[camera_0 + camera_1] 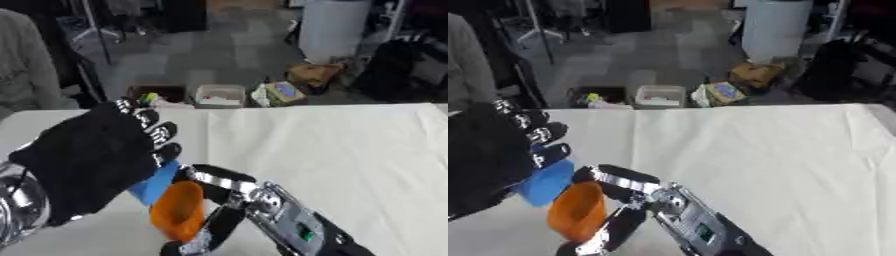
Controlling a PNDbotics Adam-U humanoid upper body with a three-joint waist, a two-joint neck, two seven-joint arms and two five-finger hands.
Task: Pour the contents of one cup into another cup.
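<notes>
Nearest to me, my right hand [229, 200] comes in from the lower right, thumb and fingers curled round the orange cup [178, 211], which is held with its mouth facing up and toward the camera. My left hand [96, 160] is raised at the near left, its back turned to the camera, fingers wrapped round the blue cup so that only a slice of blue shows below them. The two cups sit just beside each other, above the near left part of the white table [350, 150]; I cannot tell whether their rims touch.

The risk, as I judge it, is the meeting of the rims. My left hand hides most of the blue cup, so I cannot check its mouth is over the orange cup; tilt further while misaligned and the contents land on the cloth. The blue cup also looks slanted, tipped to pour toward the orange cup.

Beyond the table's far edge, boxes and bins [219, 95] stand on the floor.
</notes>
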